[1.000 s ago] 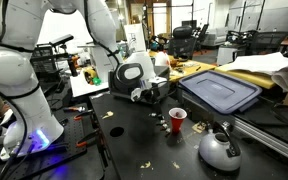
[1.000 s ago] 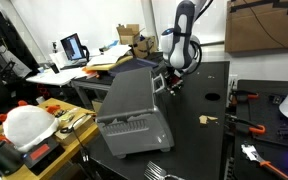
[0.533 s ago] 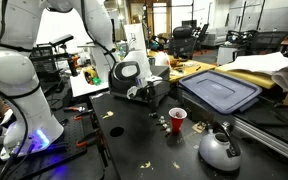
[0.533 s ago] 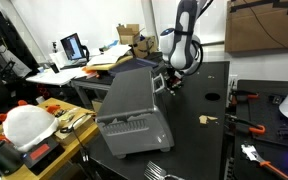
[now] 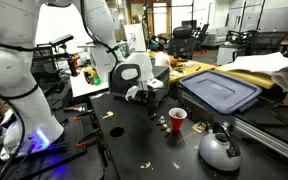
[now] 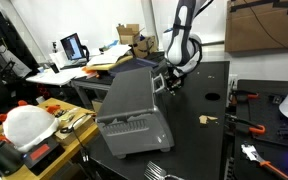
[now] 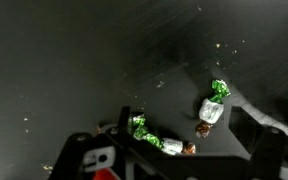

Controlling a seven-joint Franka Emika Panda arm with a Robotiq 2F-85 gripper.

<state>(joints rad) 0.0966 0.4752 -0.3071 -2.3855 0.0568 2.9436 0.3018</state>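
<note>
While the gripper (image 5: 136,95) is held low over the black table (image 5: 134,140), its jaws are spread wide and nothing is grasped. Over the last second it has been shifted slightly sideways, away from the red cup (image 5: 177,119). Green-wrapped sweets (image 7: 215,101) are seen lying on the table just beneath it, untouched, so nothing has yet been gripped.
</note>
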